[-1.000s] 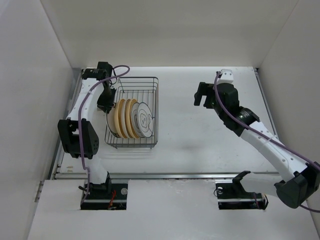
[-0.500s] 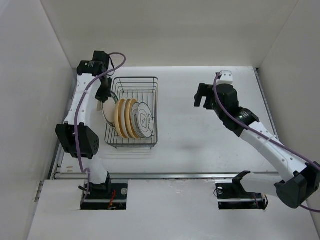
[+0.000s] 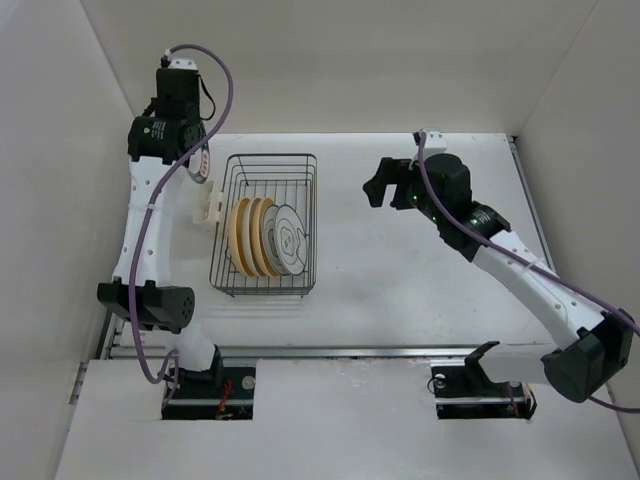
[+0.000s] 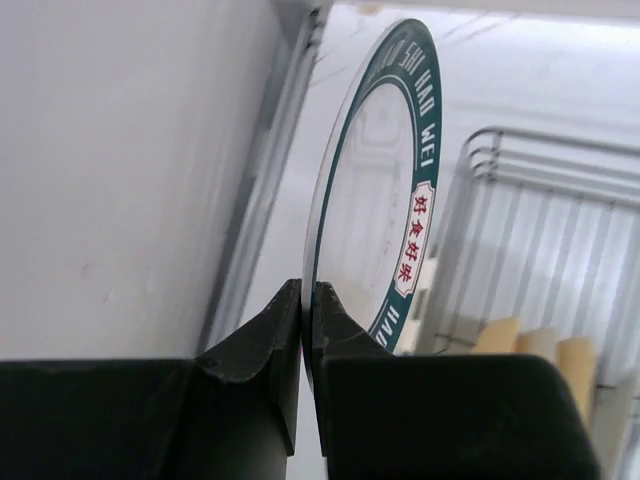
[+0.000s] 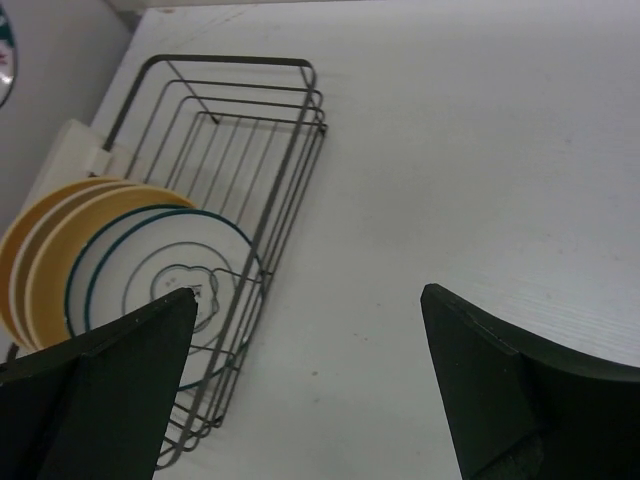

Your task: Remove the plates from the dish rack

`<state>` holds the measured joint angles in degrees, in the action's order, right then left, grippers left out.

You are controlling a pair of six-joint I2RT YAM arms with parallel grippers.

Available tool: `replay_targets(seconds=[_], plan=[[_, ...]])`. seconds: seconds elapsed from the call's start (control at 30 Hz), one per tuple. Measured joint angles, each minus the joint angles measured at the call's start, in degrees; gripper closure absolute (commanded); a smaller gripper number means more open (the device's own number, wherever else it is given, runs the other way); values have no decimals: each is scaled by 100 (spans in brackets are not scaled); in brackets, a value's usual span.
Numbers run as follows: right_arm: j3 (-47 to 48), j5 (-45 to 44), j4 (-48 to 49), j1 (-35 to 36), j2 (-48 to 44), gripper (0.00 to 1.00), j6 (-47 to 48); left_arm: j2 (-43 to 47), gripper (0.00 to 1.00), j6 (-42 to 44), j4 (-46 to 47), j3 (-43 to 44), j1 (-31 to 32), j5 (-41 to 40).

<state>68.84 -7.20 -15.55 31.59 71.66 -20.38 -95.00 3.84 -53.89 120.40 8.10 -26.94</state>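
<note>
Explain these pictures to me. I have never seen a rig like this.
This is a robot with two jointed arms bolted at the near edge of a white table. Each arm ends in two fingers that pinch things. The wide picture comes from a fixed camera above and behind the arms. The other two come from small cameras on the wrists, so each shows its own fingers up close.

On the table stands a wire dish rack with tan and white plates upright in it. The left arm's fingers are shut on the rim of a white plate with a dark green ring, which is out of the rack. The right arm's fingers are open and hold nothing, to the right of the rack.
</note>
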Motion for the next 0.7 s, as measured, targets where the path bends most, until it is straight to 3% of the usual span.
replay_targets(seconds=[0.13,0.4,0.7], plan=[[275,776,389,0,518,0,-188,15,100,-424,166,356,-31,1182],[732,1753,1003,-114,1467,0,-844,-313,100,-1180,170,382,20,4903],[444,2424,1639,-645,1731,14,-1716,-881,100,-1429,-70,-151,17,6599]])
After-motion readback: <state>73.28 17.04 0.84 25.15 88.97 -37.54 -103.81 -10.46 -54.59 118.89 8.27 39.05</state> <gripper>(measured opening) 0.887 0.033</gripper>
